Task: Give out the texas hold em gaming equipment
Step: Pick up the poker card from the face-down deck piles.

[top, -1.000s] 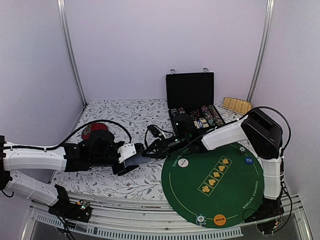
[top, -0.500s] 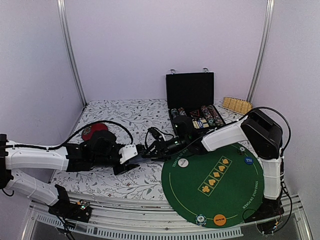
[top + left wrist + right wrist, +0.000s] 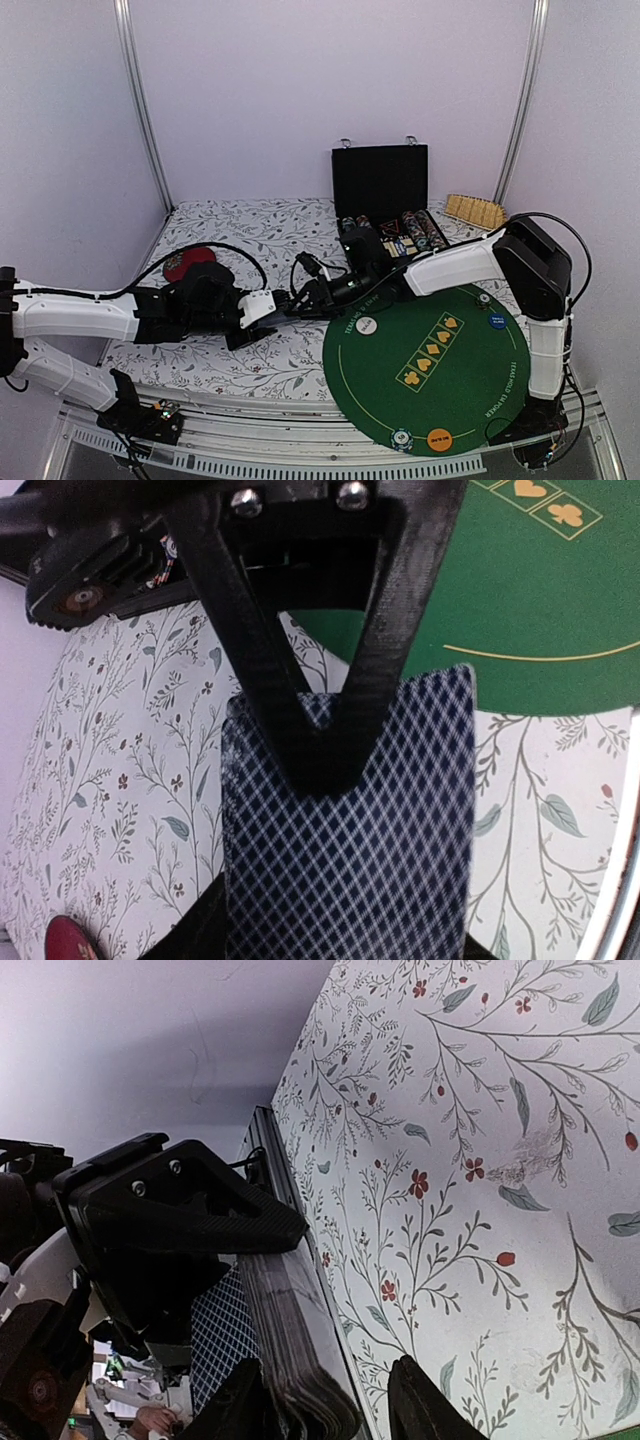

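A deck of playing cards (image 3: 380, 830) with blue-grey lattice backs hangs over the floral cloth, just left of the green felt mat (image 3: 430, 370). My left gripper (image 3: 325, 870) is shut on the deck, one finger on its back and one underneath. My right gripper (image 3: 335, 1405) stands open around the deck's end (image 3: 295, 1330), with a gap between the cards and its right finger (image 3: 425, 1405). In the top view both grippers meet at the deck (image 3: 283, 308). On the mat lie a white disc (image 3: 367, 325), a blue disc (image 3: 497, 321), an orange disc (image 3: 439, 438) and a striped chip (image 3: 402, 438).
An open black case (image 3: 380, 180) with rows of poker chips (image 3: 420, 232) stands behind the mat. A red dish (image 3: 190, 262) lies at the left by my left arm. A woven tan piece (image 3: 474, 210) sits at the back right.
My left gripper has shut on the deck. My right gripper's jaws have spread and let go of it. Both arms have stayed close together at the same spot.
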`<state>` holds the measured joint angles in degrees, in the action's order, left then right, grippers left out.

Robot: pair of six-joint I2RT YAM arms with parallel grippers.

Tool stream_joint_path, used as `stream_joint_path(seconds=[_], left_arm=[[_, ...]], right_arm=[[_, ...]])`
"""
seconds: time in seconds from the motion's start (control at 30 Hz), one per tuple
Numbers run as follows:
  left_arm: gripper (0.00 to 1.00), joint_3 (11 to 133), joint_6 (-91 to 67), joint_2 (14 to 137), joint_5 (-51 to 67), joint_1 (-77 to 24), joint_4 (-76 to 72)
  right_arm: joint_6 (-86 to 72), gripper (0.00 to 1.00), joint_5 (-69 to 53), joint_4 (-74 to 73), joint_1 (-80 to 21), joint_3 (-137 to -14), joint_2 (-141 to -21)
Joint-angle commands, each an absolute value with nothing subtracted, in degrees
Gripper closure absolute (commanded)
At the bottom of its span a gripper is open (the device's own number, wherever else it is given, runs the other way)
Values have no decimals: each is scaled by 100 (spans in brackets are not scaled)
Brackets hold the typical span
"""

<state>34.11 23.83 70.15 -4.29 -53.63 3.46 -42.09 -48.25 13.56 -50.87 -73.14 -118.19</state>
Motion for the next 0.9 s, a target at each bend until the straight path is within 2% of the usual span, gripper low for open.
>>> stream_joint_path(seconds=[0.0,0.53,0.67,0.87], left_arm=[[51,3506,2402,6992,-545,-5417,180],[50,3507,2409,7025,-589,-5417,193],[50,3511,2410,7036,-602,-5416,201],[50,3516,2413,7058,-606,-5416,214]], right_arm=[[-3705,60,-4458,675,-5068,-7357,-11443],[-3241,94,-4215,-96,-5060,-7587,-11176],[-3204,97,-4176,-210,-5058,-7586,-11093],[-3050,95,-3976,-535,-5054,-7641,-10993]])
